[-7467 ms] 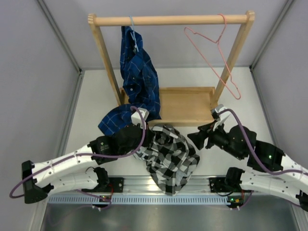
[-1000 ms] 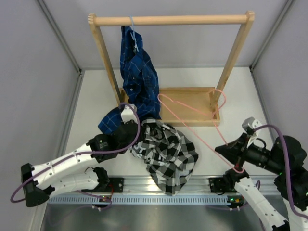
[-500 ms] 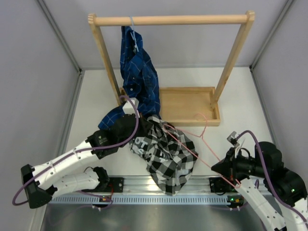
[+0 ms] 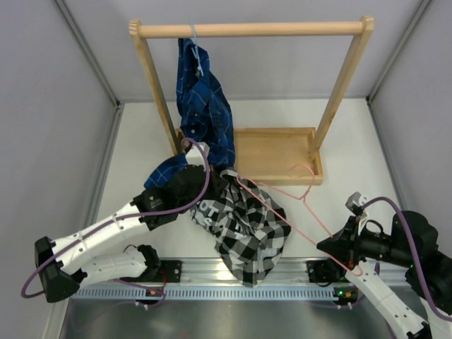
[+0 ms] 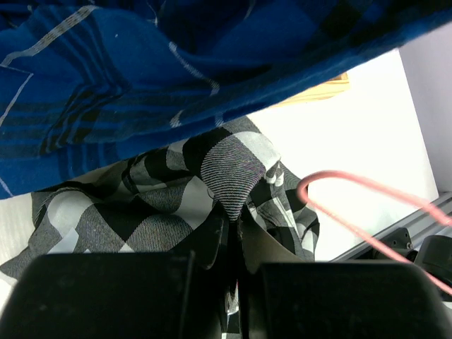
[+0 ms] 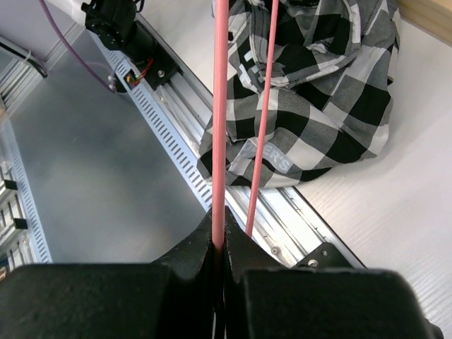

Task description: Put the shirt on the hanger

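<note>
The black-and-white check shirt [image 4: 248, 227] lies bunched on the table in front of the wooden rack. My left gripper [image 4: 200, 192] is shut on a fold of the shirt [image 5: 229, 169] at its upper left edge and holds that edge raised. My right gripper [image 4: 333, 247] is shut on one wire of the pink hanger [image 4: 282, 201] near a corner. The hanger slants across the table, its far corner over the shirt beside the left gripper and its hook [image 4: 308, 178] near the tray. In the right wrist view the hanger [image 6: 219, 127] runs from my gripper [image 6: 219, 236] across the shirt [image 6: 318, 106].
A wooden rack [image 4: 251, 30] with a tray base [image 4: 275, 152] stands at the back. A dark blue plaid shirt [image 4: 205, 113] hangs from its bar on a pale hanger [image 4: 195, 58] and drapes close above my left gripper. An aluminium rail [image 4: 282, 272] runs along the near edge.
The hanger has left the rack's bar and swung from over the tray onto the shirt. My right arm has drawn back toward the near right. My left gripper has lifted the shirt's edge slightly.
</note>
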`<state>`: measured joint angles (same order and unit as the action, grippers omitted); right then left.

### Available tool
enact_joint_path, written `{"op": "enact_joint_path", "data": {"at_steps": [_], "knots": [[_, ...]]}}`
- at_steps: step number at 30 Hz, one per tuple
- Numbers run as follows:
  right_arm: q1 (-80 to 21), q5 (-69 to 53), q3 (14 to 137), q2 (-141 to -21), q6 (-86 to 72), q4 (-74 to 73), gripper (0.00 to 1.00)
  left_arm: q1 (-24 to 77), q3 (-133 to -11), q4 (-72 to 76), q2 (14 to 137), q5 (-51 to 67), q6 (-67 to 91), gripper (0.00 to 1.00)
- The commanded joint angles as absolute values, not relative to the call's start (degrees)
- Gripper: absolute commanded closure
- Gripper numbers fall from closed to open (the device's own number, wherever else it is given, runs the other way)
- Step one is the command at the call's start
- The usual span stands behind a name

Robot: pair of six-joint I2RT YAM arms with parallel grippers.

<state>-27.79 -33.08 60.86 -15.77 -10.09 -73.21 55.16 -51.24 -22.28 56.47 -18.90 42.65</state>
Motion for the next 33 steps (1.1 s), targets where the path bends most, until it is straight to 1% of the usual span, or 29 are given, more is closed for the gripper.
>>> {"op": "enact_joint_path", "data": {"at_steps": [1,7,9,14,17,18,20,21,22,24,26,27,28,30,33], "knots": [[-28.92,-33.21,61.53,-15.29,-9.32,-75.06,1.0,54.93,-54.84,-19.6,56.95,-18.46,41.4,1.0],[-28.83,-36.46,57.05,-16.78,-9.84,-72.6,1.0,54.93,-56.42,-19.42,56.51,-13.46,40.34,1.0],[-28.3,-37.61,56.78,-18.01,-9.93,-71.11,1.0,54.93,-56.86,-18.99,56.86,-8.99,40.25,1.0],[-27.69,-39.63,56.78,-21.79,-10.37,-65.49,1.0,55.28,-56.78,-17.58,56.78,-3.79,41.48,1.0],[-27.42,-42.62,56.25,-24.95,-13.61,-56.01,1.0,56.16,-56.34,-16.79,55.9,-1.76,42.8,1.0],[-27.42,-45.32,55.81,-25.74,-14.67,-49.37,1.0,56.68,-56.42,-16.35,55.2,-0.45,42.89,1.0],[-27.42,-48.41,54.23,-28.73,-18.71,-42.22,1.0,57.74,-57.56,-16.52,54.93,2.18,41.76,1.0],[-27.6,-50.25,53.62,-29.78,-20.37,-38.53,1.0,59.66,-59.74,-16.52,54.93,2.98,40.88,1.0],[-27.86,-54.01,52.13,-31.71,-23.44,-30.49,1.0,61.24,-61.16,-16.7,55.19,4.03,39.83,1.0],[-30.56,-56.59,51.33,-33.21,-26.18,-23.06,1.0,66.32,-66.23,-16.96,55.98,4.92,35.61,1.0],[-33.47,-56.34,52.9,-35.41,-26.55,-18.73,1.0,69.94,-70.64,-20.46,58.26,4.31,31.67,1.0],[-36.97,-55.9,53.78,-36.03,-26.02,-18.46,1.0,73.7,-73.01,-22.04,59.23,2.91,30.34,1.0],[-39.0,-54.25,55.7,-37.25,-24.19,-18.54,1.0,75.65,-77.39,-23.8,60.98,-1.01,29.19,1.0],[-43.91,-52.83,57.12,-37.79,-22.42,-18.28,1.0,80.04,-80.49,-26.89,62.05,-4.47,26.73,1.0],[-47.45,-51.42,57.48,-36.39,-18.47,-16.36,1.0,81.3,-82.09,-27.16,61.35,-8.86,26.1,1.0]]}}
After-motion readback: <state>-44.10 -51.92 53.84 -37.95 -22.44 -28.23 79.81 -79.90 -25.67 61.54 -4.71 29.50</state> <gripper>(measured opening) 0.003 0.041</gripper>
